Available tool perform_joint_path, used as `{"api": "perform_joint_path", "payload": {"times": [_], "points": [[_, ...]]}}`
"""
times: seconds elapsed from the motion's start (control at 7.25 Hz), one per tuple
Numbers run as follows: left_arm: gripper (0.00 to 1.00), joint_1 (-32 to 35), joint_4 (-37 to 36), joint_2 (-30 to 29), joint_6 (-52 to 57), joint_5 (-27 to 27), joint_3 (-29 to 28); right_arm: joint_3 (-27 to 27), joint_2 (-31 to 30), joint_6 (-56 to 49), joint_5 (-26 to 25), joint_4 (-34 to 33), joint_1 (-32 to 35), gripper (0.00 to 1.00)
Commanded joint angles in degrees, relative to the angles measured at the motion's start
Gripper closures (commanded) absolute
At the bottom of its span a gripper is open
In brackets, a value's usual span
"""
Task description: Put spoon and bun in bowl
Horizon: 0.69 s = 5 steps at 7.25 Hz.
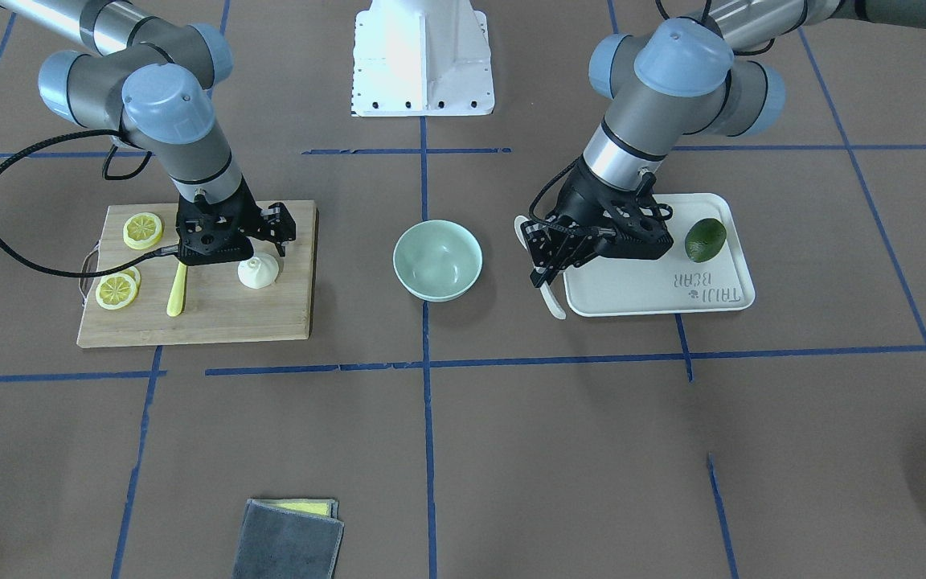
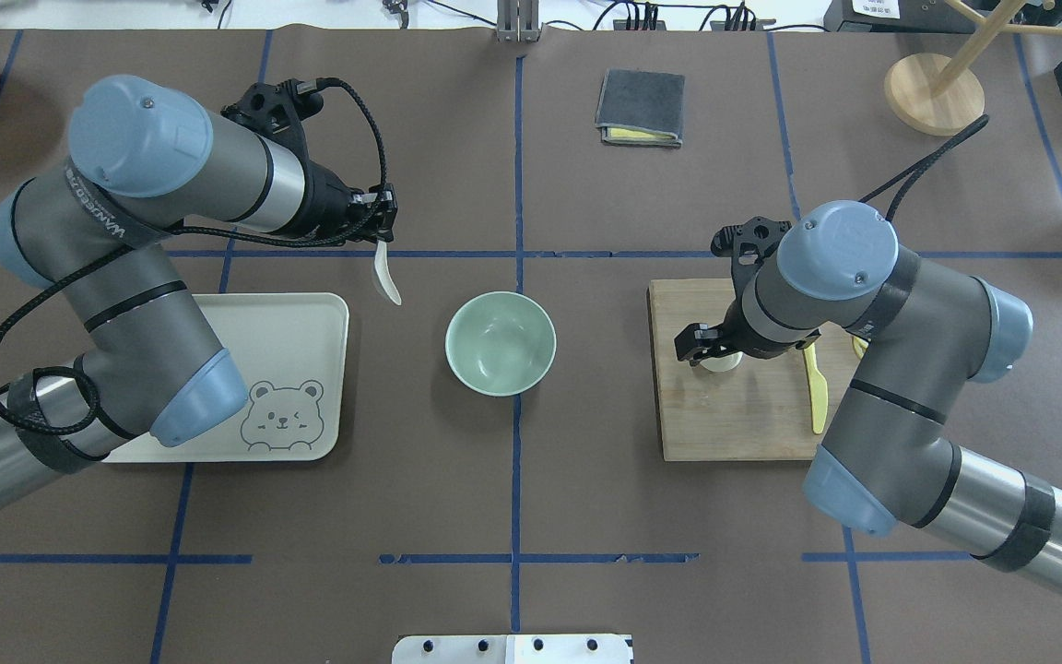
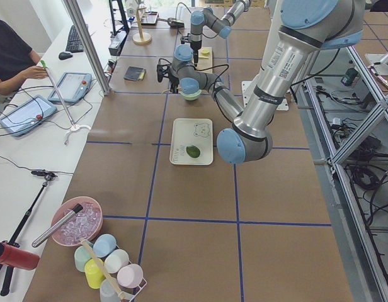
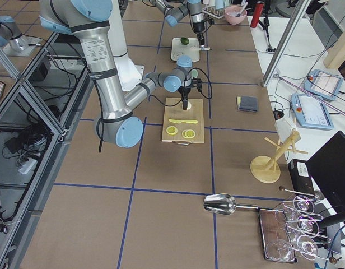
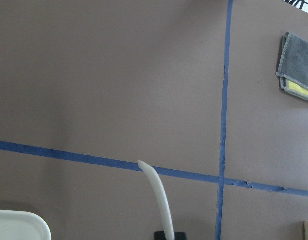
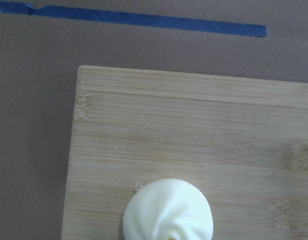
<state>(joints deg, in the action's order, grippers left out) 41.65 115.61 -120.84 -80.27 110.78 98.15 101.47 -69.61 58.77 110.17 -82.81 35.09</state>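
The pale mint-green bowl (image 1: 437,259) stands empty at the table's middle; it also shows in the overhead view (image 2: 501,343). My left gripper (image 1: 545,269) is shut on the whitish spoon (image 1: 553,304) and holds it above the table between the bowl and the tray; overhead, the spoon (image 2: 390,281) hangs from the gripper (image 2: 385,242). Its handle shows in the left wrist view (image 5: 160,200). The white pleated bun (image 1: 258,272) sits on the wooden cutting board (image 1: 222,318). My right gripper (image 1: 264,241) hovers open just above the bun (image 6: 168,210), not touching it.
A white bear-print tray (image 1: 640,291) holds a green fruit (image 1: 705,240). On the board lie three lemon slices (image 1: 143,230) and a yellow plastic knife (image 1: 177,291). A folded grey cloth (image 1: 290,540) lies near the far edge.
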Motion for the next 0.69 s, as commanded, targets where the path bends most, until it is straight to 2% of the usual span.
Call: {"api": "perform_joint_path", "payload": {"times": [0.0, 0.14, 0.28, 0.41, 0.55], "points": [[1.0, -0.1, 0.1, 0.0, -0.1, 0.0, -0.2, -2.0, 1.3, -0.1, -0.6, 0.0, -0.1, 0.01], [1.0, -0.2, 0.1, -0.1, -0.1, 0.0, -0.1, -1.9, 1.6, 0.3, -0.4, 0.0, 0.0, 0.4], [1.0, -0.6, 0.1, -0.2, -0.2, 0.0, -0.2, -1.9, 1.9, -0.3, -0.5, -0.1, 0.0, 0.9], [1.0, -0.8, 0.4, -0.4, -0.8, -0.1, -0.9, -1.9, 2.0, -0.5, -0.5, 0.0, 0.1, 1.0], [1.0, -1.8, 1.0, -2.5, -2.2, -0.3, -3.0, -1.7, 2.0, -0.5, -0.4, 0.0, 0.4, 1.0]]}}
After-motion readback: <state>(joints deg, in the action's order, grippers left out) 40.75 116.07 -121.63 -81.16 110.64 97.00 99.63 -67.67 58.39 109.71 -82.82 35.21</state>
